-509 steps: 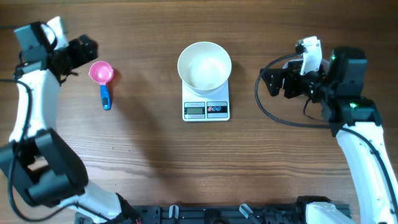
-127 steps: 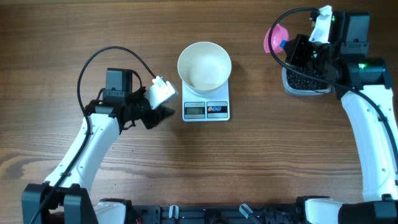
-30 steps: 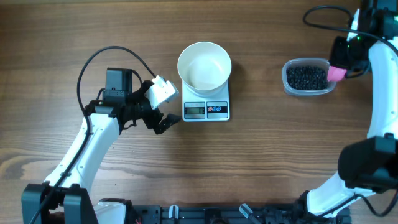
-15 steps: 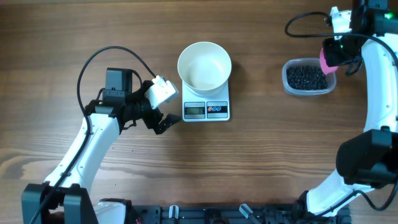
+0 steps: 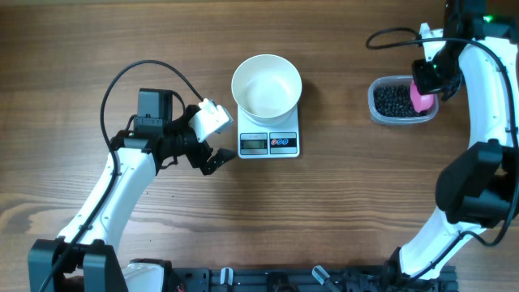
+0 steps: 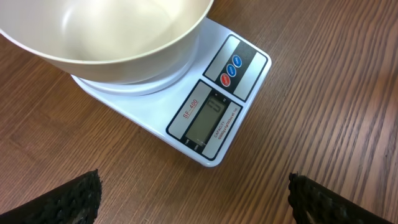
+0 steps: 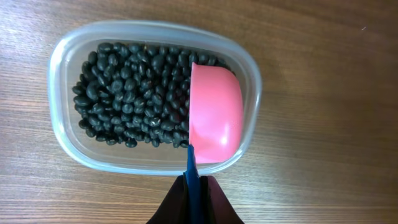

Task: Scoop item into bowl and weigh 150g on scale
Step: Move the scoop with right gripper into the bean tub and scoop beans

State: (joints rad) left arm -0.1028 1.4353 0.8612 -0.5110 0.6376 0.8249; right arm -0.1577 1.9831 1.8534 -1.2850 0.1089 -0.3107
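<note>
The item, a heap of small black beans [image 7: 134, 93], fills a clear plastic container [image 5: 395, 100] at the right of the table. My right gripper [image 7: 193, 186] is shut on the blue handle of a pink scoop [image 7: 214, 118]. The scoop's cup stands on edge inside the container's right end, against the beans. From above, the scoop [image 5: 422, 97] shows just below my right gripper [image 5: 426, 79]. The white bowl [image 5: 267, 85] sits empty on the white scale [image 5: 268, 143]. My left gripper [image 5: 219, 143] is open just left of the scale. The scale [image 6: 211, 118] and bowl [image 6: 106, 37] lie ahead of that gripper [image 6: 194, 202].
The clear container's rim [image 7: 59, 74] sits on bare wooden table. Cables loop over the left arm [image 5: 122, 174] and near the right arm [image 5: 478, 97]. A black rail runs along the table's front edge [image 5: 268, 280].
My right gripper has carried the pink scoop from the container's right edge leftwards and into its right end. The left arm has moved towards the scale; the bowl and scale have not moved.
</note>
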